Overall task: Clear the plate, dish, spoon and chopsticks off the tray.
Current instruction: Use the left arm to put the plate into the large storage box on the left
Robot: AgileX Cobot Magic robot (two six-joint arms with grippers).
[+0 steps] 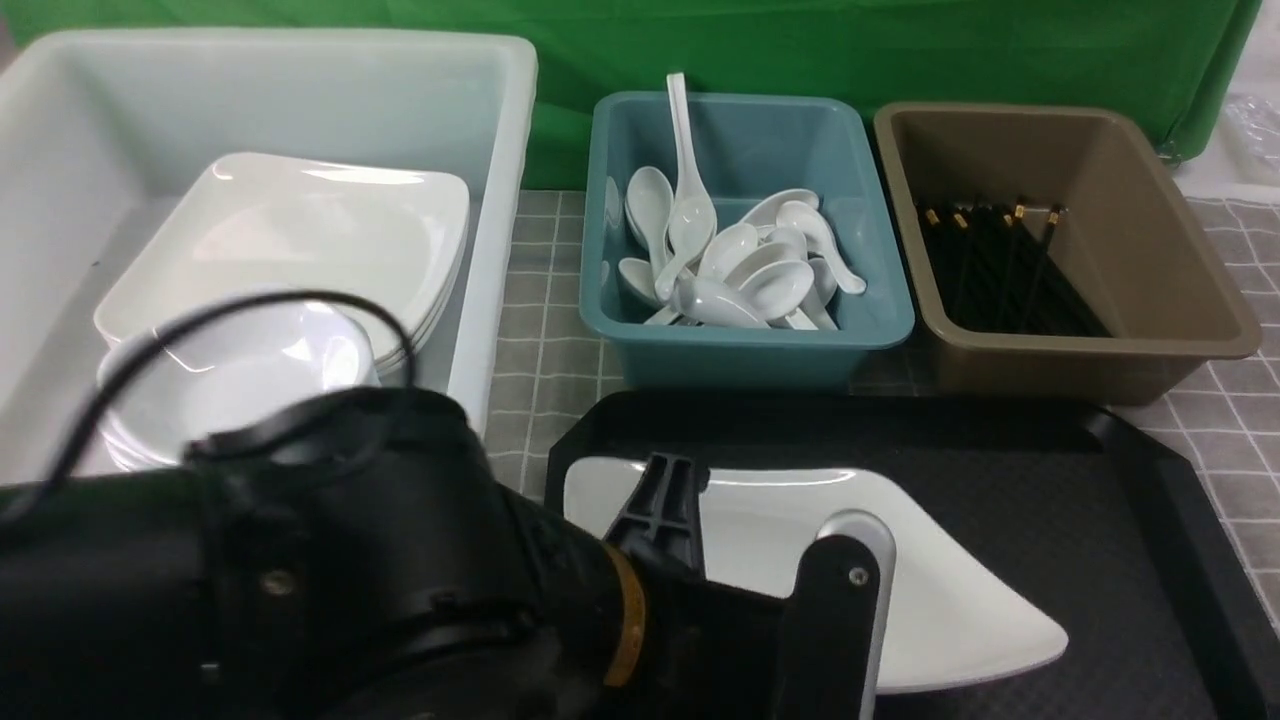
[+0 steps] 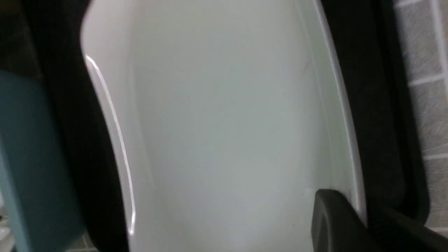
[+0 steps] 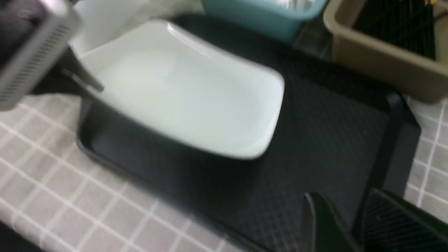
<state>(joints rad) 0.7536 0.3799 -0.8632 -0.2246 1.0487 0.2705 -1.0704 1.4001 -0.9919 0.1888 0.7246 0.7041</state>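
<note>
While the left gripper (image 1: pixel 668 485) reaches in from about 7 o'clock, the large white square plate (image 1: pixel 760 520) is held tilted up over the 9 o'clock half of the black tray (image 1: pixel 1050 480), with its rim at roughly 8 o'clock inside that gripper. One black finger (image 2: pixel 336 224) lies on top of the rim, just inside the edge. Its mate is hidden under the plate, so the jaws look clamped on the thin rim and almost closed.

The right gripper (image 3: pixel 344 199) hangs over the tray's 3 to 4 o'clock rim, well apart from the plate. Its two fingers (image 3: pixel 322 227) are spread, and only bare tray shows between them. It touches nothing.

Being square, the plate has no long axis. Its edges run roughly in line with the tray's rims, well side up. The upturned corner farthest from the grip points toward 4 o'clock.

Beyond the tray on the grey checked tablecloth (image 1: pixel 545 330) stand three tubs. A white tub (image 1: pixel 500 200) at 10 o'clock holds stacked plates (image 1: pixel 330 230) and small dishes (image 1: pixel 240 380). A teal tub (image 1: pixel 750 350) at 12 o'clock holds soup spoons (image 1: pixel 740 270). A brown tub (image 1: pixel 1180 250) at 2 o'clock holds black chopsticks (image 1: pixel 1000 280).
</note>
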